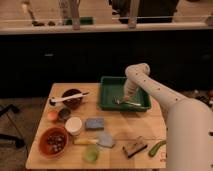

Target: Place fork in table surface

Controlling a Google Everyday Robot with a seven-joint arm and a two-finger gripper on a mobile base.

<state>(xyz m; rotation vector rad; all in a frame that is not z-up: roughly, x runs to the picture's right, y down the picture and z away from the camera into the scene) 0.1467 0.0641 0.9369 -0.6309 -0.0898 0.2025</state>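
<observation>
We see the pincer [125, 97] of the white robot arm [142, 80] low inside the green rectangular plastic tray [104, 94], pointing down toward its floor. Whether it is spread or pressed together, we cannot tell. Just beside the pincer, a little toward the front, the small slim shiny silver metal fork [129, 103] lies flat on the floor of the tray. Whether the pincer touches the fork, we cannot tell. The tray stands on the back right part of the light tan wooden desk [122, 129].

Left of the tray there is a dark round bowl [73, 100] with a white-handled utensil [67, 97] lying across its rim. In front of this bowl we find a small orange fruit [52, 115] and, just beside it, a small dark cup [64, 114]. Nearer to the front stands a white round cup [74, 125], and to its right lies a blue rectangular sponge [94, 123]. At the front left stands an orange-red round bowl [53, 141] with small things inside that we cannot identify. To its right lies a yellow-handled tool [86, 141], its flat grey blade pointing right. A pale green round object [91, 154] sits at the front edge. Farther right lie a brown block [134, 147] and a long green vegetable [156, 148].
</observation>
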